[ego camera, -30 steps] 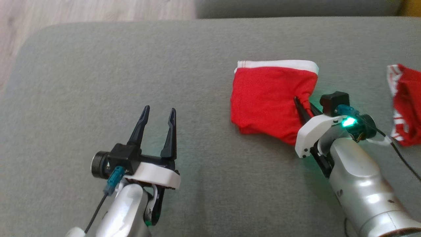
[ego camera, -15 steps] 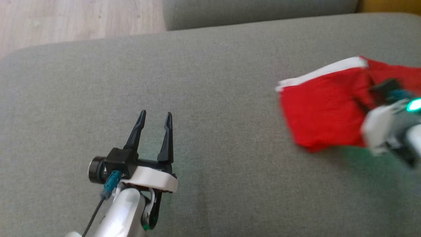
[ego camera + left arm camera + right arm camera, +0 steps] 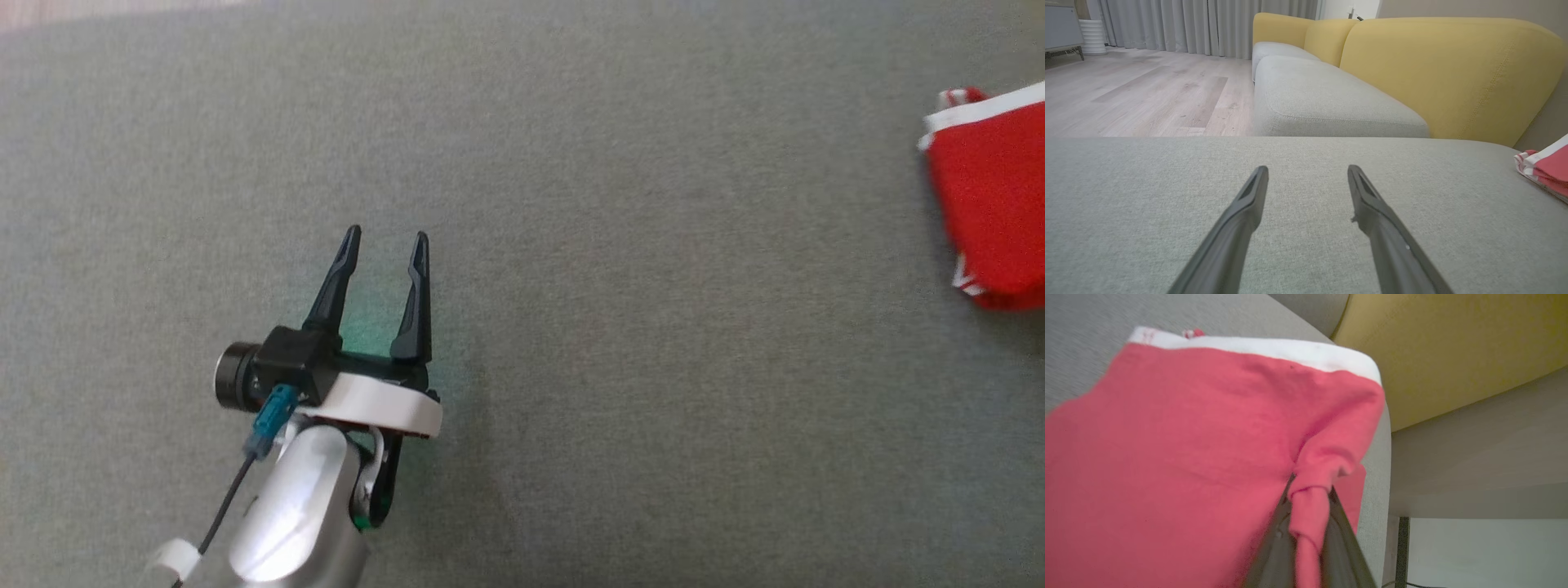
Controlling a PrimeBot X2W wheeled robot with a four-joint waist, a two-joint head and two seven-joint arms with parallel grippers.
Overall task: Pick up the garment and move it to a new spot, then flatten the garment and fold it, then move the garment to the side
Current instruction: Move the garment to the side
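The left gripper (image 3: 386,237) hovers low over the grey sofa cushion (image 3: 620,343), its two dark fingers spread wide with nothing between them. Well off to its right, the right gripper (image 3: 1310,496) pinches a bunched fold of the red garment (image 3: 1180,433), jaws pressed together on the cloth, the white waistband on the side away from the fingers, at the cushion's right end. Beyond stand a yellow backrest (image 3: 1453,69), pale wooden floor (image 3: 1147,90) and grey curtains (image 3: 1208,24).

Head view overlooks the cushion (image 3: 612,286); left wrist view skims it, sharing the garment (image 3: 992,204).
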